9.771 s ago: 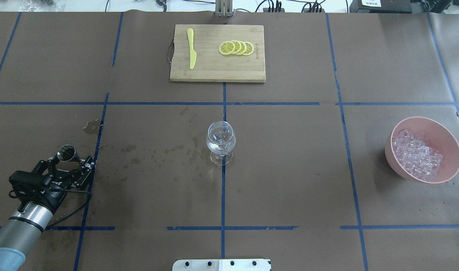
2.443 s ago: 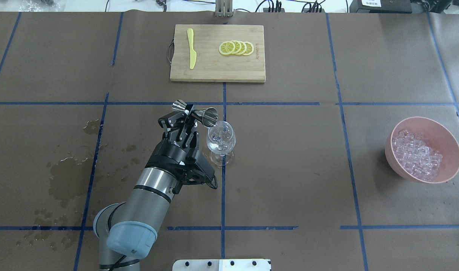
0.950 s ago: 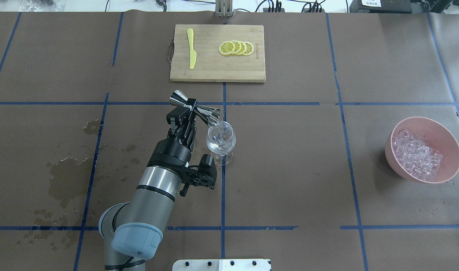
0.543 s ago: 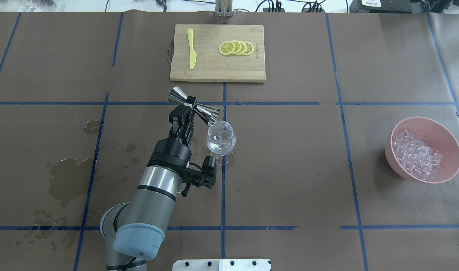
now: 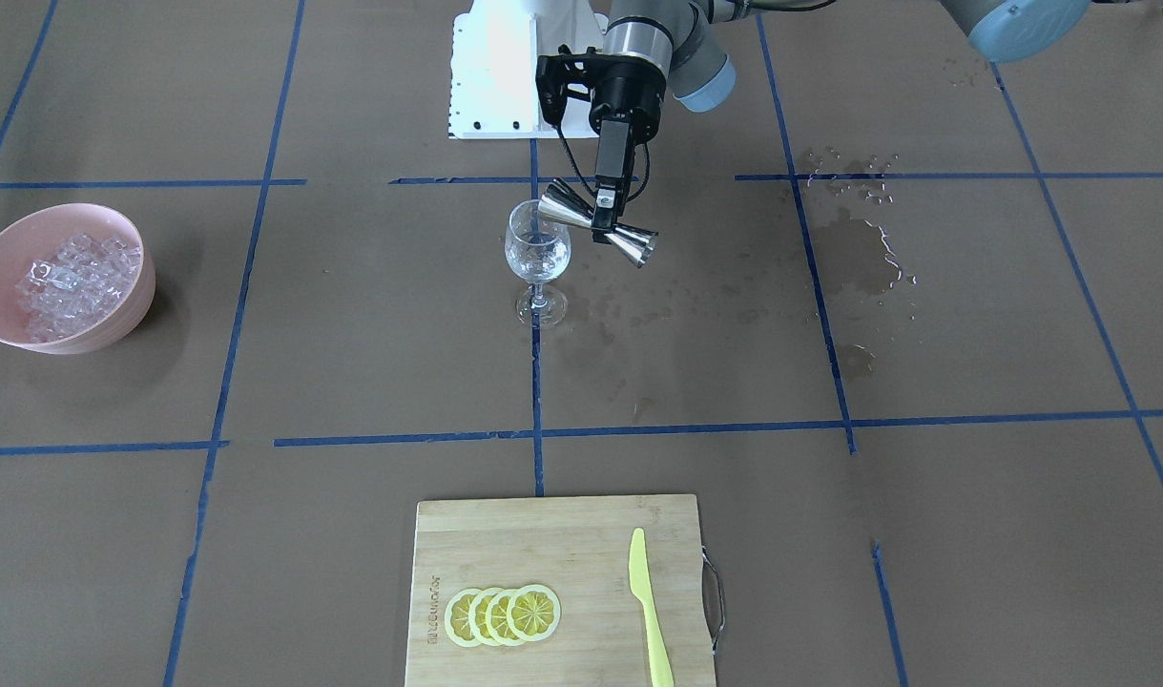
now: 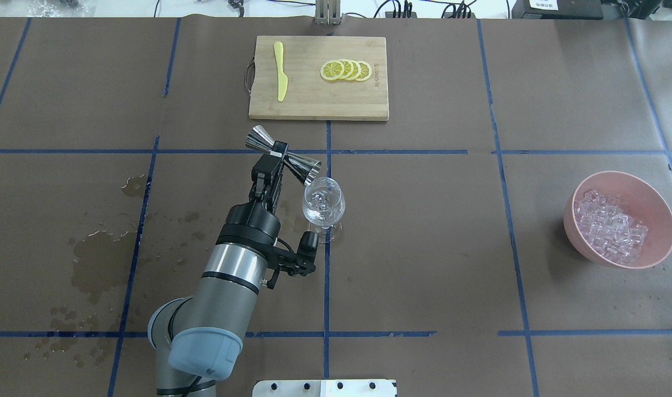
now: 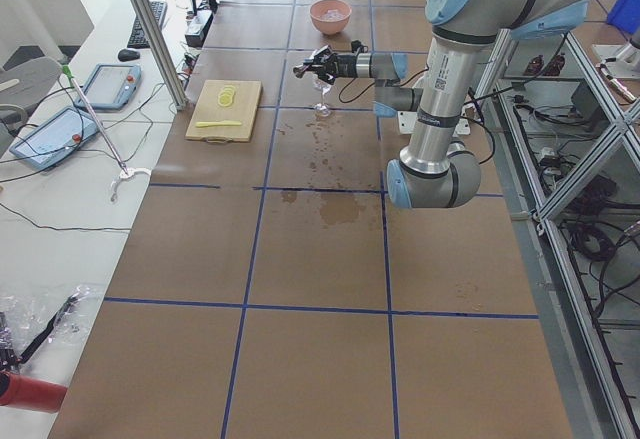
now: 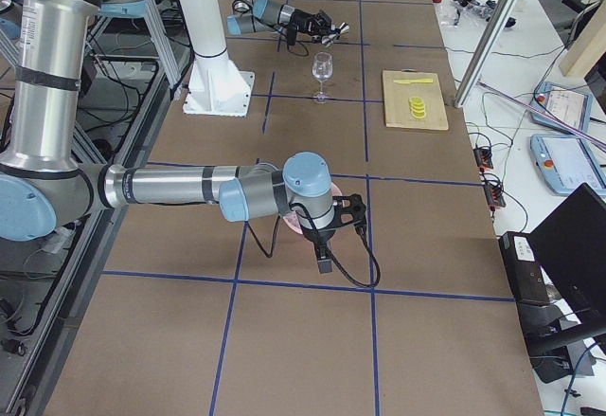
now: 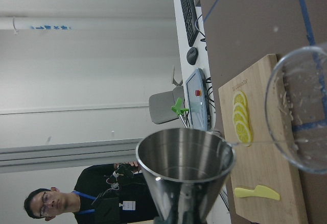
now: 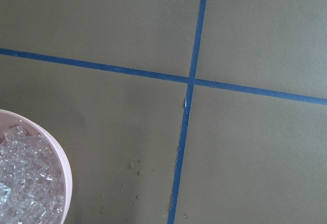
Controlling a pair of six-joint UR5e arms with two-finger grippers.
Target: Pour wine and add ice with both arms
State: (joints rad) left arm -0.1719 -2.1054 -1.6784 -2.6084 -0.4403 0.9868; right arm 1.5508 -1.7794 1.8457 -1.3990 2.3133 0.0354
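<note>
Left jaws clamp the jigger (image 6: 301,166), mouth tipped at the glass (image 6: 323,207) rim, well apart from board (image 6: 313,99) and edge-side bowl (image 6: 658,204) of ice (image 6: 608,231); left arm (image 6: 234,275) reaches forward, wrist rolled. Right jaws' state: empty; whether open or closed, cannot tell.

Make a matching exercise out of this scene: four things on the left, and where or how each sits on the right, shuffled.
Things:
1. jigger
2. ice
3. lemon slices
4. wine glass

Places or states:
a. standing upright on the table
b. heaped in the pink bowl
c. held tilted in the left gripper
d. lying in a row on the cutting board

Pairs: 1-c, 2-b, 3-d, 4-a
</note>
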